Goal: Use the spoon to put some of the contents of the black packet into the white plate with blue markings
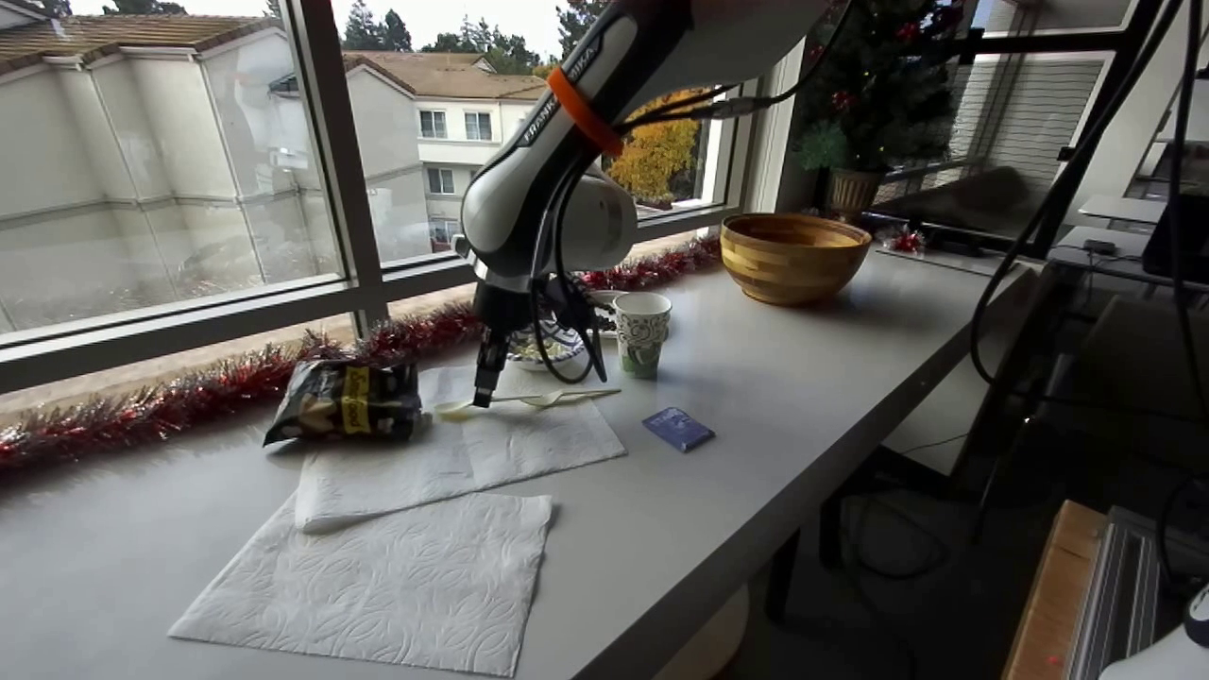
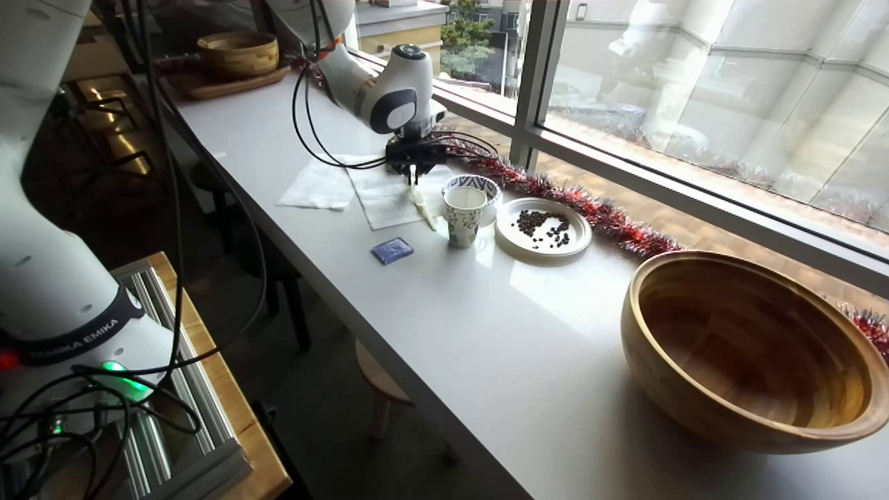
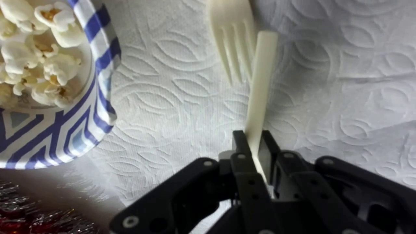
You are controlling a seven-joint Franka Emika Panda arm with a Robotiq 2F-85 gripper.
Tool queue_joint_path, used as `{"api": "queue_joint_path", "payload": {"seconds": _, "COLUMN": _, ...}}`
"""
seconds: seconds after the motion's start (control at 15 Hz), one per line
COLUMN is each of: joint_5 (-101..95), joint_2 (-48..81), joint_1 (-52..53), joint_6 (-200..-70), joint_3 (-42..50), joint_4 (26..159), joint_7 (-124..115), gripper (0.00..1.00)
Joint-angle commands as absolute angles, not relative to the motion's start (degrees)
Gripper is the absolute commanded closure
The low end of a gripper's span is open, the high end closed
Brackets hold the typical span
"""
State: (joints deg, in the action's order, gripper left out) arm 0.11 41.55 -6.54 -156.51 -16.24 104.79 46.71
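Observation:
The spoon is pale; its handle (image 3: 260, 91) lies between the two fingertips of my gripper (image 3: 255, 139), which are closed around it. The spoon's bowl (image 1: 455, 412) points toward the black packet and is hidden in the wrist view. My gripper is low over the paper towel in both exterior views (image 1: 484, 400) (image 2: 414, 175). The black packet (image 1: 354, 401) lies beside the towel by the window; it is out of view in the wrist view. The white plate with blue markings (image 3: 65, 139), bowl-shaped and holding popcorn, stands beside my gripper; it also shows in an exterior view (image 2: 465, 182).
A pale fork (image 3: 234, 35) lies close by the spoon handle. A paper cup (image 2: 464, 221) stands by the blue-marked plate. A white plate (image 2: 510, 239) holds dark bits. A blue sachet (image 1: 678, 428), wooden bowls (image 2: 750, 417), paper towels (image 1: 397, 576) and tinsel (image 2: 597, 215) are around.

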Motion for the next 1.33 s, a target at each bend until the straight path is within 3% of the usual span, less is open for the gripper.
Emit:
{"api": "queue_joint_path", "payload": {"seconds": 0.0, "joint_5": -2.5, "joint_2": 39.7, "joint_1": -3.7, "joint_6": -153.3, "joint_3": -14.3, "joint_4": 105.3, "joint_7": 44.9, "gripper": 0.97}}
{"api": "queue_joint_path", "payload": {"seconds": 1.27, "joint_5": -14.4, "joint_2": 36.3, "joint_1": 6.0, "joint_6": -146.2, "joint_3": -6.7, "joint_4": 105.2, "joint_7": 37.8, "gripper": 0.97}}
